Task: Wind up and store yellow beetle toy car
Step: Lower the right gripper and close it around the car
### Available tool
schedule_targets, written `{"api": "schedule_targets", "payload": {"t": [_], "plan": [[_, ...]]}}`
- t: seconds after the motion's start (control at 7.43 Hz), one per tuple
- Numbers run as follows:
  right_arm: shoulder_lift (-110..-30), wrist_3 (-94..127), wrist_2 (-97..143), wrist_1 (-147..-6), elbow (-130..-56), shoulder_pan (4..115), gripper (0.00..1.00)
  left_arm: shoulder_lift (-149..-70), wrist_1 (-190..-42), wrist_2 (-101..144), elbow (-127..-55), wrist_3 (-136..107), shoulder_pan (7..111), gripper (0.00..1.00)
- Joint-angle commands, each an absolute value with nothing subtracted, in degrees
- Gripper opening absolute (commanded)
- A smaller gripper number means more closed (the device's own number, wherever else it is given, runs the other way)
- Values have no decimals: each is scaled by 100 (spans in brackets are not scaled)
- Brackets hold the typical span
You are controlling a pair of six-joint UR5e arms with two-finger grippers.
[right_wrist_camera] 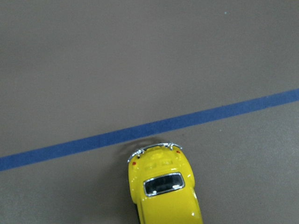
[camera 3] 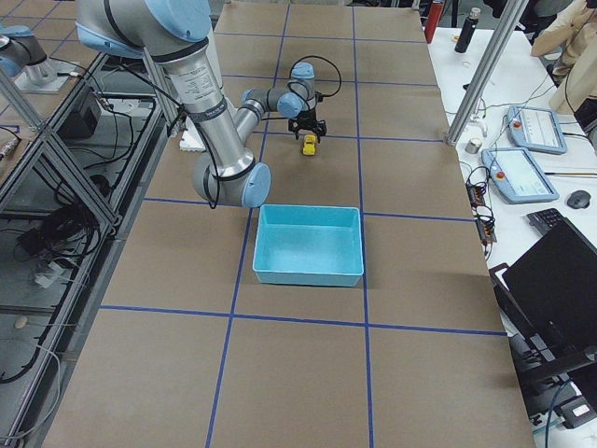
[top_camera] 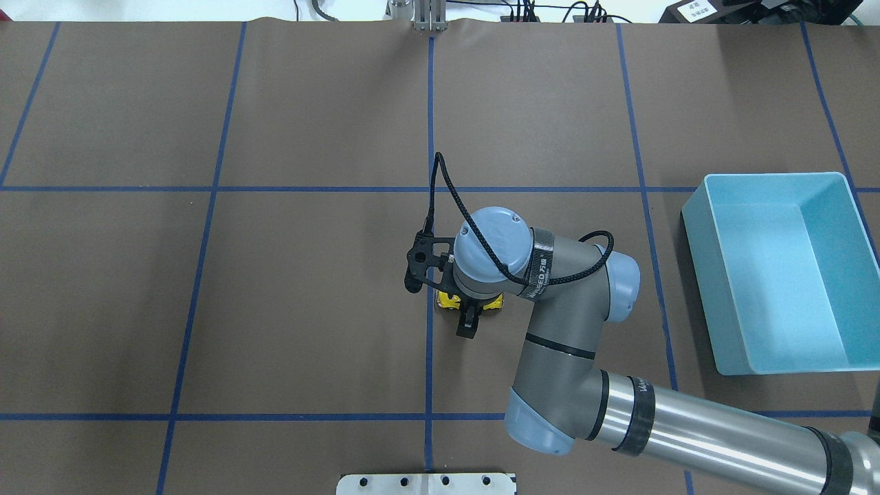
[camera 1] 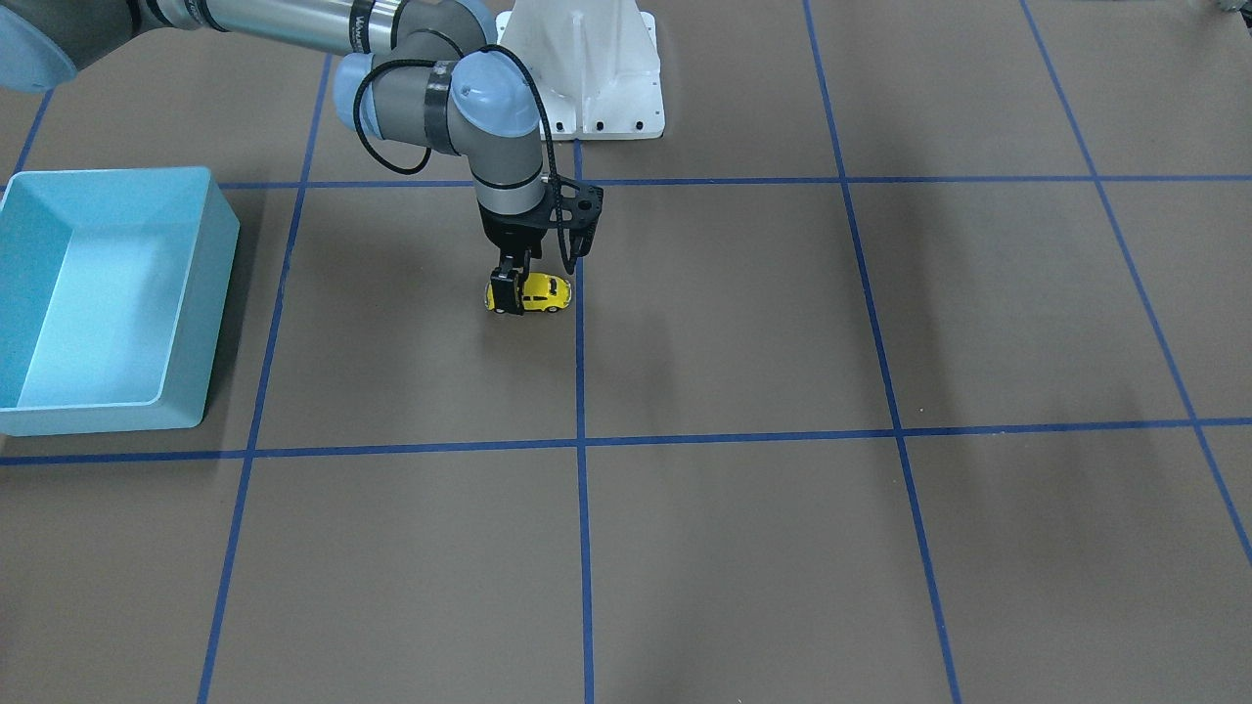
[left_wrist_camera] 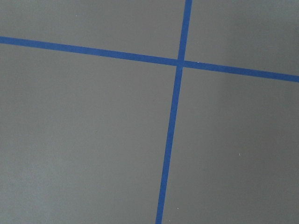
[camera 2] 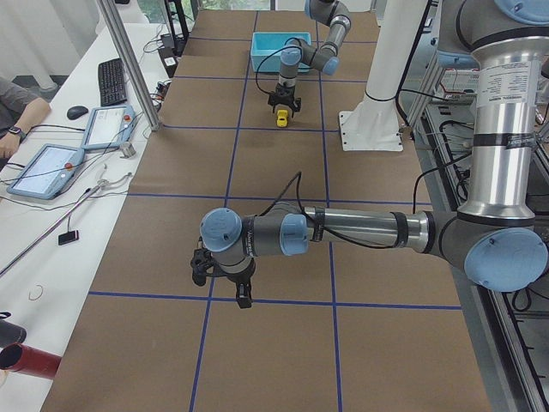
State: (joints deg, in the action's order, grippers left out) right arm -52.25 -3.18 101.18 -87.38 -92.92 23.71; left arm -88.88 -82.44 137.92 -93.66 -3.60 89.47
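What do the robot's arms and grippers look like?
Both arms are grey jointed tubes with pale blue joint caps. The right arm has a silver forearm section with lettering, black bands, and a black braided cable looping to its wrist. The right gripper is black with two slim fingers. The left arm and left gripper look much the same.

toy car [camera 1: 540, 293] on table [camera 1: 743, 313] beside a tape line [camera 1: 579, 352], right end effector [camera 1: 510, 295] over it, bin [camera 1: 217, 313] well apart rightward
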Motion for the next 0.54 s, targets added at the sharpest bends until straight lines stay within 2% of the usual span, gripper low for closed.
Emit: {"api": "schedule_targets", "payload": {"t": [0.0,0.4], "plan": [[-5186,-316,10125,-8736,-9264,2373,80,-8886,-8244,13790,-9360,-360,8947,100],[-5159,-307,10116,-8745,-9203,2373,78,-8886,-8244,13808,-9369,-360,8947,100]]}}
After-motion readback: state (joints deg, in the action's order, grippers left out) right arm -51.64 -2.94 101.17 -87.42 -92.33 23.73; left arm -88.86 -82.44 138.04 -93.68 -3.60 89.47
